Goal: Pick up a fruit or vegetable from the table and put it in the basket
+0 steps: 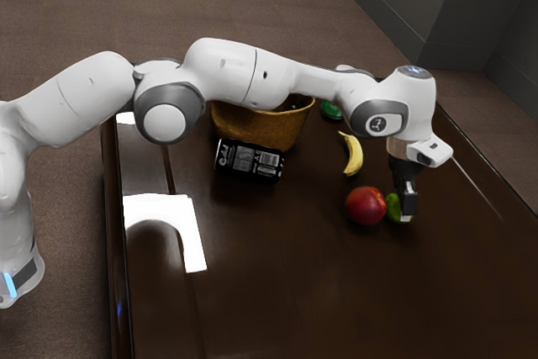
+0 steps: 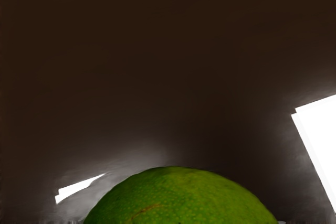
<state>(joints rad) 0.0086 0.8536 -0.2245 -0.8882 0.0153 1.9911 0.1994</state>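
Observation:
My black gripper (image 1: 405, 208) is low over the table in the exterior view, hiding part of a green fruit (image 1: 393, 208). Whether it is open or closed around the fruit cannot be made out. In the wrist view the green fruit (image 2: 181, 198) looms large at the lower edge, at or just under the hand. A red fruit (image 1: 366, 206) rests close beside the green one, on the exterior view's left of it. The yellow banana (image 1: 354, 155) lies farther back. At the back, partly behind the arm, stands the woven basket (image 1: 256, 129).
A black can (image 1: 250, 161) lies in front of the basket. Something green (image 1: 331, 110) sits behind the banana, partly covered by the arm. The dark table (image 1: 311, 292) has bright reflections toward the exterior view's left.

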